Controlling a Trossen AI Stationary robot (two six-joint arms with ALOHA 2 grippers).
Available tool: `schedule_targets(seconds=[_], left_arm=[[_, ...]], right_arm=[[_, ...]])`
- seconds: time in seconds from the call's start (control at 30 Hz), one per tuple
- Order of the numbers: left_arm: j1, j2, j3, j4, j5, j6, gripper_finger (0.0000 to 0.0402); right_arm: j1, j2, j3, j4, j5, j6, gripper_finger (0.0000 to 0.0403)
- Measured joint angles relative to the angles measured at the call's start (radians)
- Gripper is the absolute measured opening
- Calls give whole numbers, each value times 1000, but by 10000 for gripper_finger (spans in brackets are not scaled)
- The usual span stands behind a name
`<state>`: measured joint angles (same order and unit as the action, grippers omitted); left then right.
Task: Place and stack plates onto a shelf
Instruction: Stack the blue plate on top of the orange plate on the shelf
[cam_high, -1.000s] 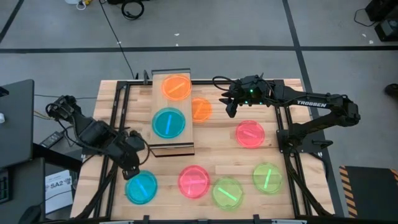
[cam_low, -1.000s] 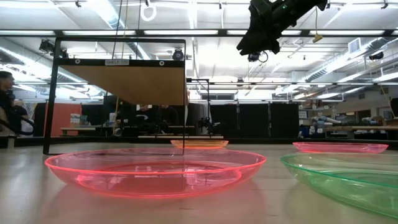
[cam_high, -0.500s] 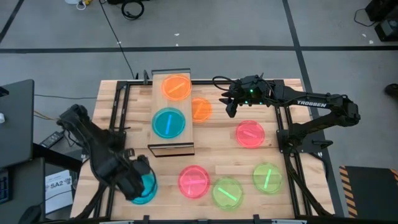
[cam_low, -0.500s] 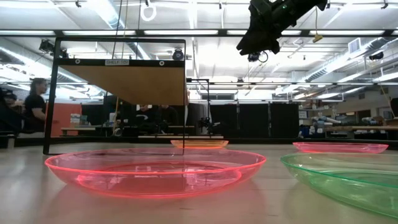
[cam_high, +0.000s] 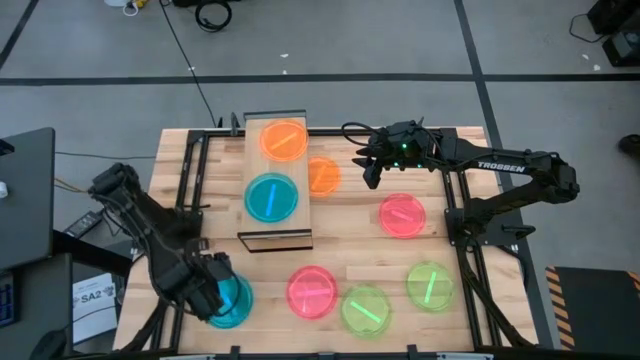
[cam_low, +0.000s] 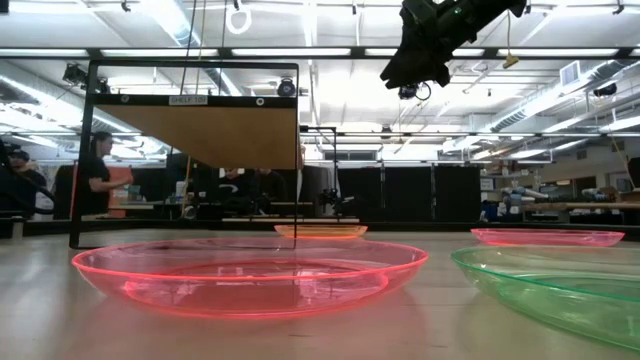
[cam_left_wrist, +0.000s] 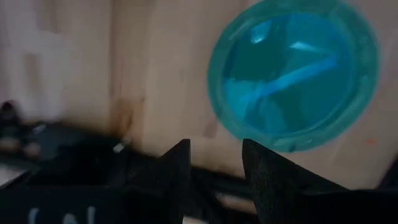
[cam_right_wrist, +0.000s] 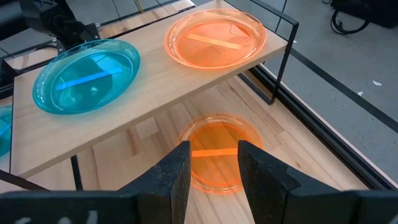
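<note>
My left gripper (cam_high: 212, 295) (cam_left_wrist: 214, 163) is open at the table's near left corner, over the left rim of a teal plate (cam_high: 234, 300) (cam_left_wrist: 292, 74) that lies flat on the tabletop. It does not touch that plate. My right gripper (cam_high: 369, 176) (cam_right_wrist: 212, 163) (cam_low: 412, 68) is open and hangs above the table, beside an orange plate (cam_high: 323, 175) (cam_right_wrist: 214, 155) that lies partly under the shelf. The shelf (cam_high: 260, 165) (cam_right_wrist: 155, 99) carries an orange plate (cam_high: 284, 138) (cam_right_wrist: 214, 38) and a teal plate (cam_high: 271, 197) (cam_right_wrist: 86, 74).
Flat on the slatted tabletop lie a pink plate (cam_high: 402, 214), a second pink plate (cam_high: 311, 291) (cam_low: 250, 275) and two green plates (cam_high: 366, 309) (cam_high: 430, 286). The shelf's dark frame (cam_low: 190, 66) stands left of centre. People move in the room behind (cam_low: 95, 175).
My left arm has swung toward the table's near edge, and its gripper has come from beside the shelf's near end to over the left side of the teal plate on the table. A person in the room behind has walked to the right.
</note>
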<state>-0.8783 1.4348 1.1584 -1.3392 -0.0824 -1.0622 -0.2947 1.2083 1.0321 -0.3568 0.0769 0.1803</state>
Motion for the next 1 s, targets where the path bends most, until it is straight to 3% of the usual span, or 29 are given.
schedule_targets(seconds=[0.23,0.4,1.0], left_arm=[[17,-155,-242,266,9,-30,153],[18,-194,-370,397,28,-81,153],[18,-192,-549,600,43,-268,153]], right_arm=[[0,0,0,0,0,4,139],[0,0,0,0,0,7,139],[0,0,0,0,0,7,139]])
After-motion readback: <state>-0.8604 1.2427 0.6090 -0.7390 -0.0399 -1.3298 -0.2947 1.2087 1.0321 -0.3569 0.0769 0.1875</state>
